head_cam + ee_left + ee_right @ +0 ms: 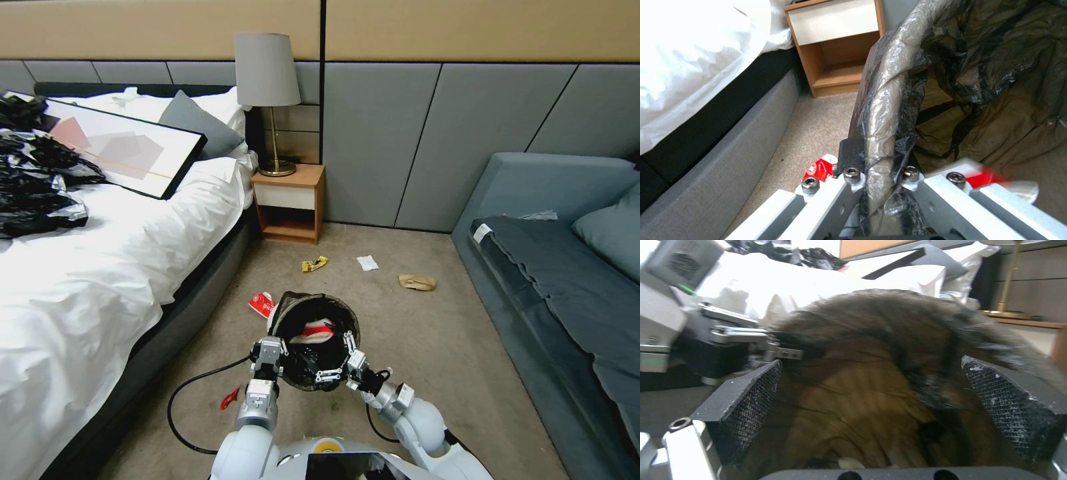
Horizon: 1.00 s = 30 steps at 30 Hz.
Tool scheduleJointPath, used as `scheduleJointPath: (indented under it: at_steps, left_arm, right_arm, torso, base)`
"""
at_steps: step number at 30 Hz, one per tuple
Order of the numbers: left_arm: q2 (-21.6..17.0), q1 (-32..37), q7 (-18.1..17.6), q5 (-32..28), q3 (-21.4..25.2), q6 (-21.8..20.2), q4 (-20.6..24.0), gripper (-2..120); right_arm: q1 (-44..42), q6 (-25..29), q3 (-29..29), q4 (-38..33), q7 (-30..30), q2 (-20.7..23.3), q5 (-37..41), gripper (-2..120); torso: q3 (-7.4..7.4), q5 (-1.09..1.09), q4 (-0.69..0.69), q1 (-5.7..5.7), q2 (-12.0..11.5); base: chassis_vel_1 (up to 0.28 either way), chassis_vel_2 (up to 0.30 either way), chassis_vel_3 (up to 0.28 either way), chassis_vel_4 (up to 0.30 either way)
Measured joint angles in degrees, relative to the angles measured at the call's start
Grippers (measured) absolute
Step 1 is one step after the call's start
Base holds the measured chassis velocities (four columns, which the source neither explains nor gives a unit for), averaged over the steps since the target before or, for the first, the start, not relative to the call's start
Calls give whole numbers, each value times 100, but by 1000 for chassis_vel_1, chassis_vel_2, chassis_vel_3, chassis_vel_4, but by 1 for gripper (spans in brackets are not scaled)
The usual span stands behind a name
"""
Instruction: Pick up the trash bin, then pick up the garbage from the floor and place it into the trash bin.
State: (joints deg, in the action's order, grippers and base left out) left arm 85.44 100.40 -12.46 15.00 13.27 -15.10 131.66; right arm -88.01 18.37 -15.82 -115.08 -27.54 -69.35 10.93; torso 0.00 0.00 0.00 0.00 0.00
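Crinkly glossy plastic bag (889, 100) lines the trash bin (313, 337); matt carpet floor (427, 333); smooth wood nightstand (288, 203); bare metal left end effector (878, 176)

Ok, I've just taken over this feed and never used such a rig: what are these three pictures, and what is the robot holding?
The wide picture comes from the robot's head camera, looking down at a bedroom floor; the other two come from cameras on its wrists.

The left gripper is clamped on the rim of the trash bin, a small round bin lined with a black bag; the left wrist view shows that rim pinched between its fingers. The right gripper is open at the bin's near rim, its two dark pads spread apart.

A red-and-white packet lies inside the bin. On the carpet: another red packet, a yellow wrapper, a white paper scrap and a brown paper bag.
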Motion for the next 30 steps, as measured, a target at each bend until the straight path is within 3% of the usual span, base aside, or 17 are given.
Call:
scheduleJointPath:
  at_steps: [16,23,25,30]
  left_arm:
    - [-1,4,-1,-1,19,0,-3,0]
    - [5,-14,-2,-8,57,0,-63,0]
    - [9,-22,-2,-16,97,2,-64,0]
    - [10,-29,-10,-74,161,6,-38,0]
  right_arm:
    - [-101,102,-222,-324,148,30,-35,100]
    - [-303,344,-459,-881,837,-254,-263,100]
    - [-470,400,-692,-1125,1350,-449,-305,100]
    - [-845,605,-1119,-1271,1816,-797,-266,100]
  torso:
    - [0,0,0,0,0]
    - [0,-1,1,0,0]
    - [0,-2,1,0,0]
    - [0,-1,0,0,0]
  base:
    - [0,0,0,0]
    - [0,0,0,0]
    - [0,0,0,0]
    - [0,0,0,0]
